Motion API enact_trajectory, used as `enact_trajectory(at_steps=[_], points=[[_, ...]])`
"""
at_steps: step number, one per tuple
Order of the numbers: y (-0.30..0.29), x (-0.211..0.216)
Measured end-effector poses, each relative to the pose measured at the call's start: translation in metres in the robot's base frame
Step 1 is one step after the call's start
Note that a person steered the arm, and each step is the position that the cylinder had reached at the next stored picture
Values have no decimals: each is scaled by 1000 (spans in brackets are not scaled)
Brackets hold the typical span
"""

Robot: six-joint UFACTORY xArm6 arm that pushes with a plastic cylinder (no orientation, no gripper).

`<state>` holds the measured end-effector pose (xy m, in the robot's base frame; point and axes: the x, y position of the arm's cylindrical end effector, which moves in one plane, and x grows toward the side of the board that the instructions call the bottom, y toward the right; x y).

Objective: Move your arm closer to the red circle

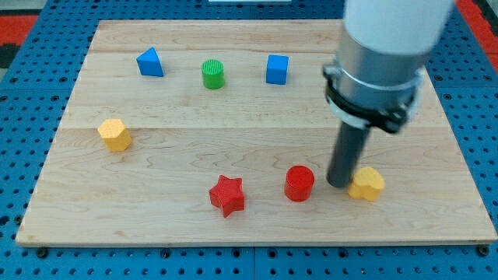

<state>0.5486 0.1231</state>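
Observation:
The red circle [299, 183], a short red cylinder, stands on the wooden board [187, 159] toward the view's bottom, right of centre. My tip [339, 184] rests on the board just to its right, a small gap apart. The tip sits between the red circle and a yellow heart-like block [366, 184], which it touches or nearly touches on the right. The arm's grey and white body [381, 54] hangs above at the view's upper right.
A red star [227, 195] lies left of the red circle. A yellow hexagon [115, 134] is at the left. Along the top are a blue triangle [150, 62], a green cylinder [212, 74] and a blue cube [277, 69]. Blue pegboard surrounds the board.

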Motion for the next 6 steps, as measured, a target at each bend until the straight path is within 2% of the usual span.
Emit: enact_trajectory(at_steps=[1, 3, 4, 5, 6], points=[[10, 13], [-55, 2], [-55, -71], [-42, -84], [5, -64]])
